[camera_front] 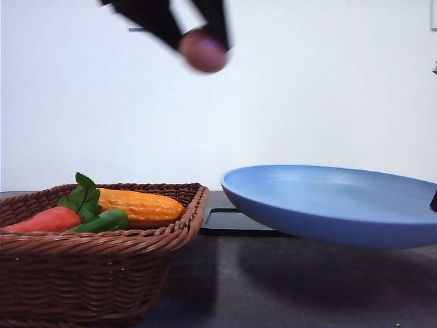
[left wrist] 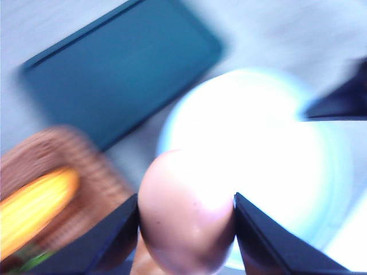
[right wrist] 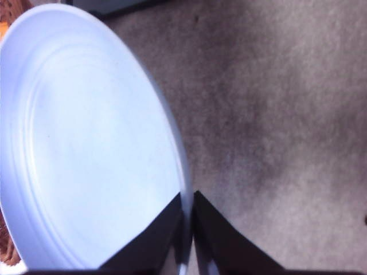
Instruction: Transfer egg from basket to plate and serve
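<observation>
Wicker basket sits nearest, holding corn and carrot. High above, the left gripper pinches the egg across its middle: smooth, light, probably slippery, so moderate pressure suits. Right gripper clamps the lifted plate by its rim.

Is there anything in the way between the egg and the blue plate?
Nothing visible is. The left hand holds the egg high in open air, and the plate, held up at its rim by the right hand, has a bare top.
</observation>
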`<act>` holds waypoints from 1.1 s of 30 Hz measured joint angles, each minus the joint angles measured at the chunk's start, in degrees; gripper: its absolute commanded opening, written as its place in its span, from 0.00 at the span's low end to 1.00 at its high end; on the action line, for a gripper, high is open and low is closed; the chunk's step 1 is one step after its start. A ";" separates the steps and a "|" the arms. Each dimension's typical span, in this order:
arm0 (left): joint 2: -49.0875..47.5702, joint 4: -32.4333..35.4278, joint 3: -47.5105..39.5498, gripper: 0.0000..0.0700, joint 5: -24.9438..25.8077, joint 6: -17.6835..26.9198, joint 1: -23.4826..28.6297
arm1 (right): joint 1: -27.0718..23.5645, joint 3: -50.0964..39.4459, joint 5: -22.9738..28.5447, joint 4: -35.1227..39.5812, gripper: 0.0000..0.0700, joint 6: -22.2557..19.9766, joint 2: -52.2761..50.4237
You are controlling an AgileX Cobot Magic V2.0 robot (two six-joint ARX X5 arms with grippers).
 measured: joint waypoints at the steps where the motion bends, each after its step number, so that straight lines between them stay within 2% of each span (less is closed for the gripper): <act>1: 0.20 0.06 0.00 0.26 0.35 0.13 -0.78 | 0.06 0.44 0.00 -0.68 0.00 -0.04 0.00; 6: 3.87 0.25 0.00 0.26 0.93 0.46 -4.34 | 1.03 1.88 -0.03 -2.65 0.00 -0.40 0.00; 17: 14.10 1.27 -0.05 0.26 1.07 1.28 -8.62 | 7.48 2.03 -0.01 -5.02 0.00 -0.44 0.00; 33: 14.97 1.29 -0.07 0.26 1.09 1.31 -10.76 | 7.65 2.03 -0.02 -5.02 0.00 -0.44 0.00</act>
